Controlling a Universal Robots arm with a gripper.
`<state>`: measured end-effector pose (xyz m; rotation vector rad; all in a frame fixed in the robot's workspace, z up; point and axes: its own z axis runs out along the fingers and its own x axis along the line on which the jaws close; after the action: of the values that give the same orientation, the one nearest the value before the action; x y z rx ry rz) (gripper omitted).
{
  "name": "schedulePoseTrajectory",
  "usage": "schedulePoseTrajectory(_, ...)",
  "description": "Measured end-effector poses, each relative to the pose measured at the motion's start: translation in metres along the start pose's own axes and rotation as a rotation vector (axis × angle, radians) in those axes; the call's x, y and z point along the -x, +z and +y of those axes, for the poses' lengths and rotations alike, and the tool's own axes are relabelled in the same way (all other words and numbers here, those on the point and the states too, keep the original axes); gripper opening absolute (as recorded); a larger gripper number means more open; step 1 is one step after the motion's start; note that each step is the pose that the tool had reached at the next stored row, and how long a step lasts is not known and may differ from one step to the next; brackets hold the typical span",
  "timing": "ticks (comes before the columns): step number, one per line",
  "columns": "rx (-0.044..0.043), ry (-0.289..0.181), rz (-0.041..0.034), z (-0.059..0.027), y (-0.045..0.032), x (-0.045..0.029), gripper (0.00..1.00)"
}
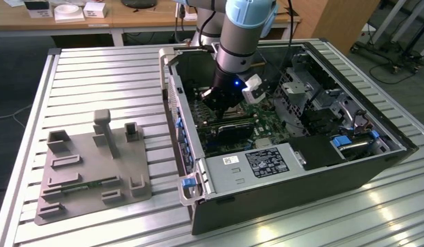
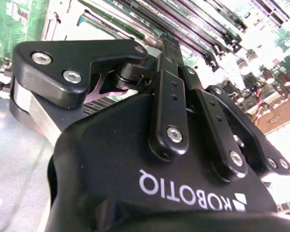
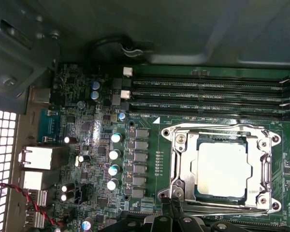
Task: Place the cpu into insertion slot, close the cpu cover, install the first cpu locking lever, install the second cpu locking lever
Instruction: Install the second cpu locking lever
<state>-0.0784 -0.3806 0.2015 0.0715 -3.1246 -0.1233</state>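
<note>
**Working at the processor socket inside an open computer case**

Reaching down into an open computer case (image 1: 294, 149) that lies on its side on a slatted metal worktop (image 1: 102, 72), the robot arm holds its black hand (image 1: 222, 100) low over the green motherboard (image 3: 87, 145).

In the first wrist view, the cpu (image 3: 221, 169) already sits in the insertion slot (image 3: 181, 166), its silvery top bright and square. The cpu cover (image 3: 261, 166) looks folded down flat around it, framing the chip through its cut-out. Placing the chip therefore seems done and the cover appears closed, so the step in hand is most likely the locking levers along the socket's sides. Whether either lever is already latched cannot be made out. Any lever move would call for fine contact on a thin metal bar very close to the chip.

The socket lies just beyond the fingertips (image 3: 171, 212), near them but with no visible contact. The long memory slots (image 3: 208, 92) run on the far side of the socket from the hand.

In the second wrist view the hand's fingers (image 2: 171, 82) look drawn together, with nothing seen between them, though the tips are hidden, so this is a judgement.
</note>
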Motion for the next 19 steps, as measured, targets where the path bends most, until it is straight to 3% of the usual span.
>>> schedulePoseTrajectory(12, 0.0263, 0.000, -0.0012, 0.0000, 0.0022, 0.0000, 0.10)
schedulePoseTrajectory(19, 0.0297, 0.000, -0.0008, -0.0004, 0.0054, -0.0001, 0.10)
